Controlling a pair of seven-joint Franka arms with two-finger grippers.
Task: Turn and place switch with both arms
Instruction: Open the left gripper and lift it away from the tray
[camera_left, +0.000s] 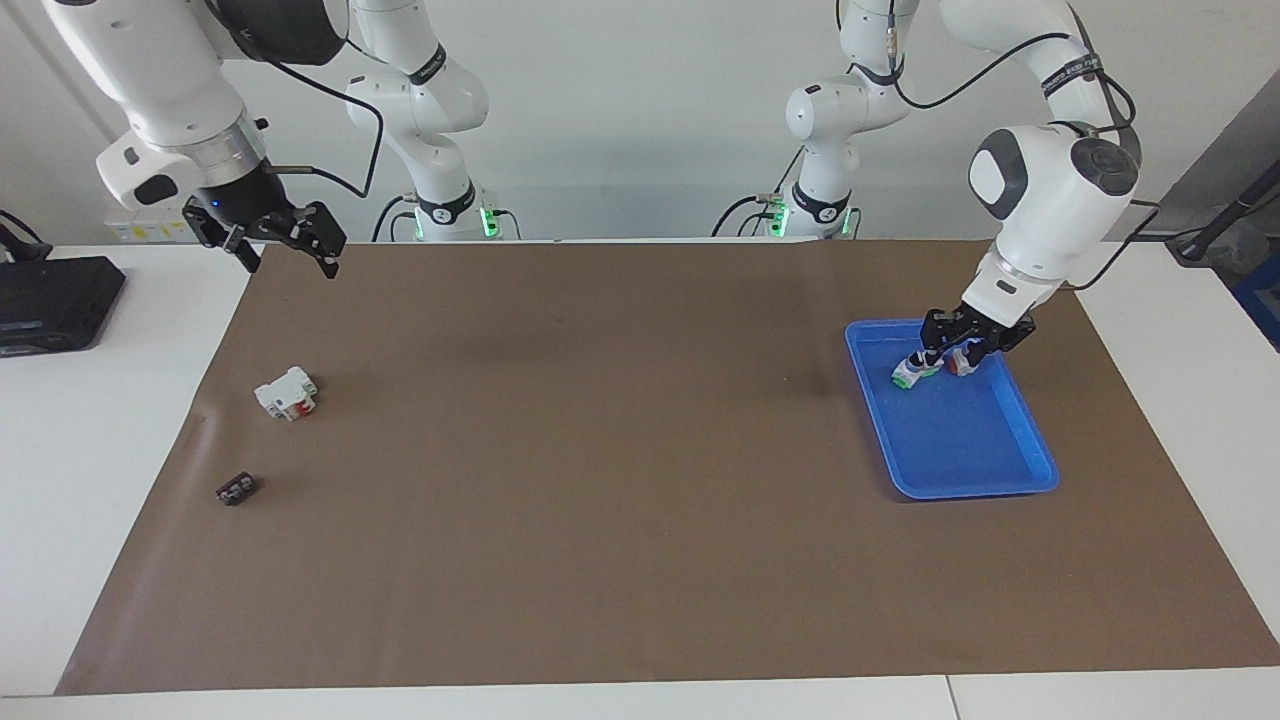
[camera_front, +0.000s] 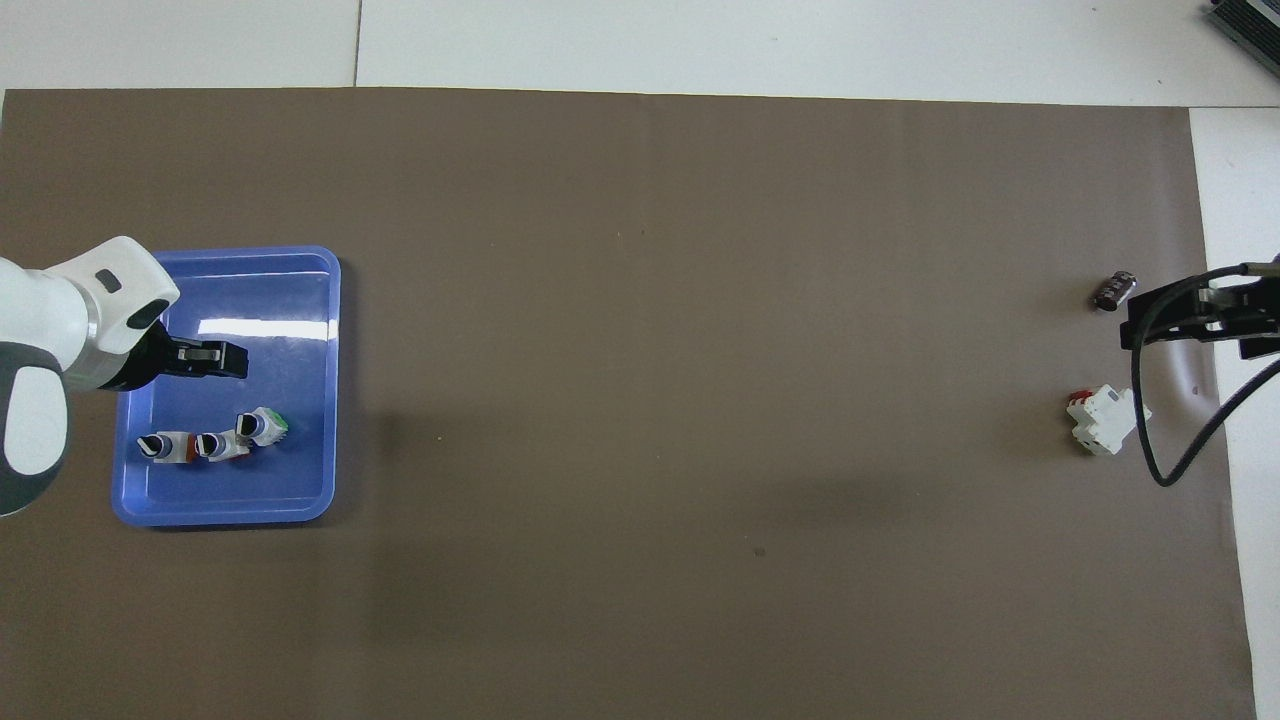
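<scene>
I am looking at a white counter (camera_left: 1150, 420) covered almost end to end by a brown mat (camera_left: 620, 470), with a pale wall rising where the two arm bases stand and a black box (camera_left: 55, 300) sitting on the bare counter off the mat at the right arm's end. At the left arm's end a blue tray (camera_left: 985, 470) rests on the mat, and three small switches lie in the part of it nearer to the robots: one with a green end (camera_front: 263, 426), and two with orange faces, the middle switch (camera_front: 221, 446) and the outer switch (camera_front: 165, 447), all close together in a short row. My left gripper (camera_left: 958, 345) hangs well above the tray, off to the side of that row; from across the counter I cannot tell whether its fingers are apart or closed. My right gripper (camera_left: 285, 248) waits up in the air over the mat's edge at the right arm's end, its fingers spread apart and holding nothing. Below it on the mat lie a bigger white block (camera_left: 286, 392) with a red part and, farther from the robots, a tiny dark brown piece (camera_left: 236, 488), apart from each other.
</scene>
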